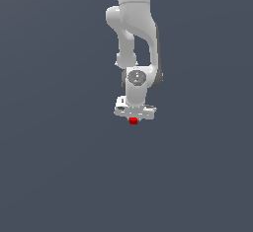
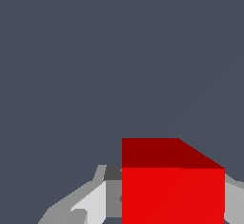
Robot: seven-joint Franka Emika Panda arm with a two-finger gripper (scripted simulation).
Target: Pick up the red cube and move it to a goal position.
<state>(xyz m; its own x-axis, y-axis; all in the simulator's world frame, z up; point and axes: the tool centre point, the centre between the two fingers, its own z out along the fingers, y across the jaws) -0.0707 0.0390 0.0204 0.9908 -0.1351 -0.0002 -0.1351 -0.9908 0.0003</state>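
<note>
- Hanging down from the top of the exterior view, the white arm (image 1: 132,33) points its gripper (image 1: 134,118) straight down.
- The cube (image 1: 133,121) is red and very small, much smaller than the gripper is wide.
- It sits right under the gripper, touching it, near the middle of the exterior view.
- In the wrist view the cube (image 2: 172,189) looks big and fills the space between the grey fingers (image 2: 90,201).
- One finger shows on one side of the cube, and a bit of the other finger shows on the other side.
- The gripper (image 2: 172,204) is closed on the cube, with a finger pressed to each side.
- The cube's front face is bright red and its other face is darker red.
- All around the arm is a plain dark blue-grey colour.
- I cannot tell if the cube rests on a tabletop or is lifted up, since the background looks the same everywhere.
- No shadow shows under the cube in either view.
- The arm has a round grey joint (image 1: 136,77) just above the gripper.
</note>
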